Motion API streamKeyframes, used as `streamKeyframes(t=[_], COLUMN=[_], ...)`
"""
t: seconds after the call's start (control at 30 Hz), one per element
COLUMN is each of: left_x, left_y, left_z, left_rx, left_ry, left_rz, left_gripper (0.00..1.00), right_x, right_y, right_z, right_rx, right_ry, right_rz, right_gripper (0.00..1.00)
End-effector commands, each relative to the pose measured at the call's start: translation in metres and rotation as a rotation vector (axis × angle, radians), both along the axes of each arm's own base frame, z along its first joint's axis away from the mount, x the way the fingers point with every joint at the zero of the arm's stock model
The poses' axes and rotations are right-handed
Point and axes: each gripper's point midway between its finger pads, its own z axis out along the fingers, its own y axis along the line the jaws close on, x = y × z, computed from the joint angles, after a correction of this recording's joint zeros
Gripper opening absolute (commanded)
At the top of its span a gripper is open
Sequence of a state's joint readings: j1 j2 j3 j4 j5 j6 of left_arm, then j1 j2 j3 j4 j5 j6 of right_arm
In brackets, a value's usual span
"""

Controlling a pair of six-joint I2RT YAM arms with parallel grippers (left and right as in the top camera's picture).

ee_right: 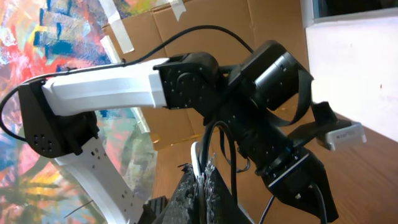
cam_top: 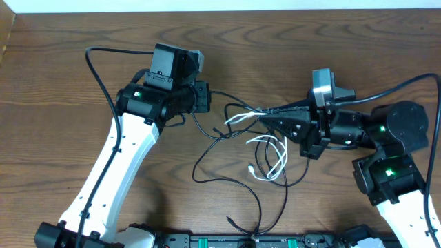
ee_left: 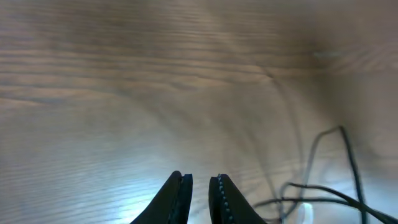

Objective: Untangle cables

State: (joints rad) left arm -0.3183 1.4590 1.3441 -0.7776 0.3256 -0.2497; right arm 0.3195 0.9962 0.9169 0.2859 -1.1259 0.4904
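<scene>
Wood-grain table (cam_top: 55,69) under tangled cables (cam_top: 265,141)

Brown wood-grain table (cam_top: 55,41), soft glare (ee_left: 124,180) on its surface. Behind: cardboard sheets (ee_right: 205,18) with tape strips (ee_right: 118,37), bright multicoloured painting (ee_right: 56,37), pale wall (ee_right: 354,56) at right.

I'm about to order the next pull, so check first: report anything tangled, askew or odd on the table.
The cables lie knotted mid-table: the white cord loops through the black ones. The right gripper is shut on several strands and tilted up, so its camera sees the left arm and only part of the table.
</scene>
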Motion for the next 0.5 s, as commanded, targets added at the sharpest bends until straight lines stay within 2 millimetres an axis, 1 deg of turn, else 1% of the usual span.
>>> streamKeyframes(t=[0.0,0.1,0.17,0.27,0.33,0.4,0.47], left_x=[-0.007,-0.007,-0.005,0.000,0.000,-0.002,-0.005], left_y=[-0.014,-0.014,-0.010,0.014,0.037,0.054,0.067], left_z=[0.002,0.002,0.001,-0.009,-0.016,-0.020,-0.023], left_rx=[-0.077,-0.076,-0.055,0.072,0.187,0.274,0.332], left_ry=[0.037,0.037,0.031,0.020,0.024,0.029,0.041], left_rz=[-0.038,-0.037,-0.024,0.055,0.121,0.166,0.196], left_gripper=[0.17,0.17,0.17,0.17,0.17,0.17,0.17], right_x=[0.001,0.005,0.003,-0.002,-0.012,-0.020,-0.025], right_y=[0.005,0.006,0.006,0.006,0.005,0.003,0.000], right_z=[-0.001,-0.006,-0.006,0.003,0.013,0.023,0.031], right_rx=[-0.001,-0.009,-0.010,0.013,0.032,0.051,0.068], right_ry=[0.021,0.043,0.049,0.060,0.017,-0.022,-0.055], right_rz=[0.012,0.014,0.028,0.046,0.087,0.112,0.112], right_gripper=[0.01,0.01,0.01,0.01,0.01,0.01,0.01])
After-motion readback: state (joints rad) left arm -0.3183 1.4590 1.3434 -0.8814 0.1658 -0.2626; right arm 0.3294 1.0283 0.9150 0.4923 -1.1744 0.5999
